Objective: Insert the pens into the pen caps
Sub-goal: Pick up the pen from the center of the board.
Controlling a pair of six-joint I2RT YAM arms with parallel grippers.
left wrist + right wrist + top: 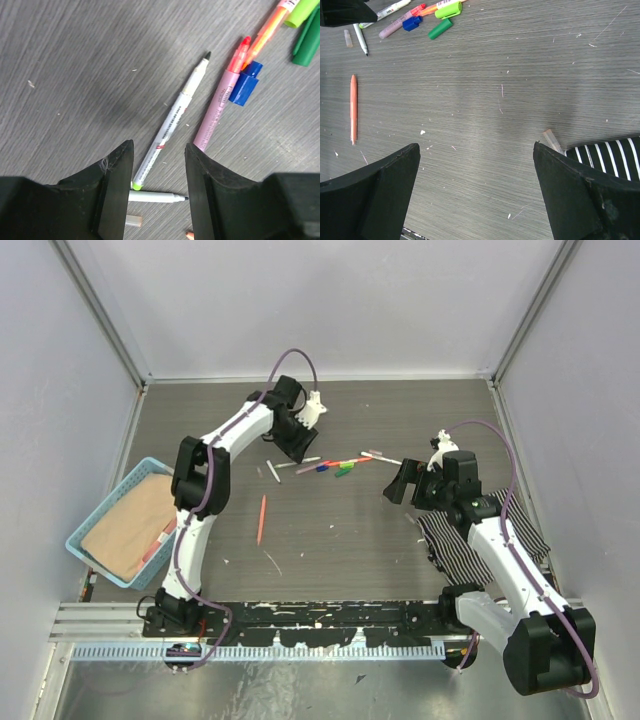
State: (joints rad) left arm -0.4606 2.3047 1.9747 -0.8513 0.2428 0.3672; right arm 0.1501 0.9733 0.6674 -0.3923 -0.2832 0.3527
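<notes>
Left gripper (159, 150) and right gripper (476, 150) both gape empty. Blue basket (100, 505) holds a tan cloth (122, 525) and one pen (157, 541).

Blue basket (105, 502) sat at the left of the grey table (330, 540) with a tan cloth (125, 525) inside, and a striped cloth (437, 538) lay over on the right.

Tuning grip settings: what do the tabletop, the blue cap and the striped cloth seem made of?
Tabletop: probably laminate or vinyl, matte grey, with fine printed-looking wood grain.
Blue cap: likely moulded plastic, smooth, slightly glossy, crisp edges.
Striped cloth: apparently woven fabric, black and white, matte and soft-looking.
</notes>
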